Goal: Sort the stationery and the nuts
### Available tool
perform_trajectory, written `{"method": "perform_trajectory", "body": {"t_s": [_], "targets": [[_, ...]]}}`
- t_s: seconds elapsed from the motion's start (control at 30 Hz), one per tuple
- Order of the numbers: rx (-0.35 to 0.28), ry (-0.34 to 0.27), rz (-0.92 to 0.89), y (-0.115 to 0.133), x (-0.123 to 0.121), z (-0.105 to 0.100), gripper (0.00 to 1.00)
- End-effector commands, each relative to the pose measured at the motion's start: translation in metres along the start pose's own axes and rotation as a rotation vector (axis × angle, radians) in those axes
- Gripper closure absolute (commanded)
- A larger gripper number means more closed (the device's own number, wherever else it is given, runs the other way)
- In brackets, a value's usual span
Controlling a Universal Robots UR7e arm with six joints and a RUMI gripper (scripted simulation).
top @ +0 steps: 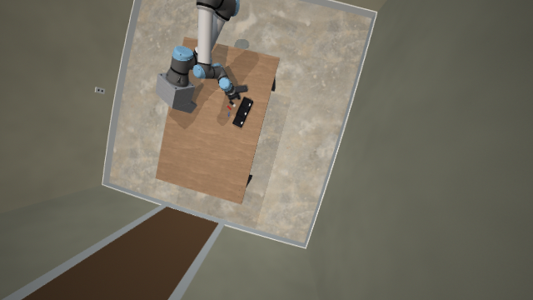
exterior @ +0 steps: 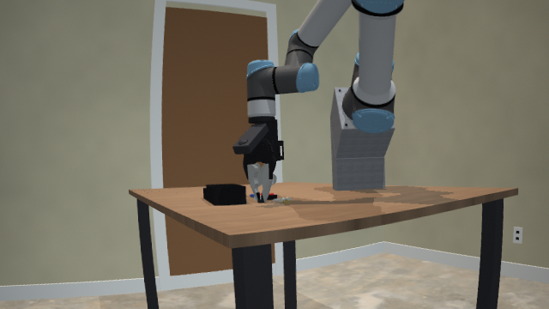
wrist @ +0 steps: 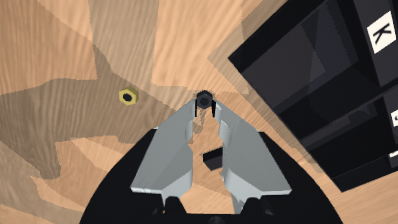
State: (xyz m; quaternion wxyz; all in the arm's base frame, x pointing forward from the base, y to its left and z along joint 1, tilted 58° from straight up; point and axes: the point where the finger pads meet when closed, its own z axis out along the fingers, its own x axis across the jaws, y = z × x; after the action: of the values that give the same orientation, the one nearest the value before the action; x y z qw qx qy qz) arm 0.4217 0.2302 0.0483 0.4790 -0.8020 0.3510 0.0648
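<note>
Small dark hex nut [wrist: 203,99] pinched at the tips of the narrowed grey two-jaw claw [wrist: 204,111], low on the wooden worktop [wrist: 60,40] beside the black bins [wrist: 320,80]; best lifted straight, grip firm, before carrying toward A.

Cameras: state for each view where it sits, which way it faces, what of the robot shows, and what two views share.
Top: high overhead, looking down on the table; shows the whole arm and its grey pedestal.
Exterior: at about table height beside the table, facing the brown door; shows the arm, pedestal and tool.
Wrist: on the tool, looking down along both fingers at a dark nut pinched between their tips, a yellow nut lying apart.
Shared: the black bin tray shows in wrist and exterior.
</note>
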Motion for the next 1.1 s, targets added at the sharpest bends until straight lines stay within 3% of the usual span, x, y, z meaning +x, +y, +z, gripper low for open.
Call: {"method": "perform_trajectory", "body": {"t_s": [0.0,0.5,1.07], "targets": [[0.000,0.001,0.000,0.000,0.000,0.000,1.00],[0.000,0.001,0.000,0.000,0.000,0.000,1.00],[0.000,0.001,0.000,0.000,0.000,-0.050,1.00]]}}
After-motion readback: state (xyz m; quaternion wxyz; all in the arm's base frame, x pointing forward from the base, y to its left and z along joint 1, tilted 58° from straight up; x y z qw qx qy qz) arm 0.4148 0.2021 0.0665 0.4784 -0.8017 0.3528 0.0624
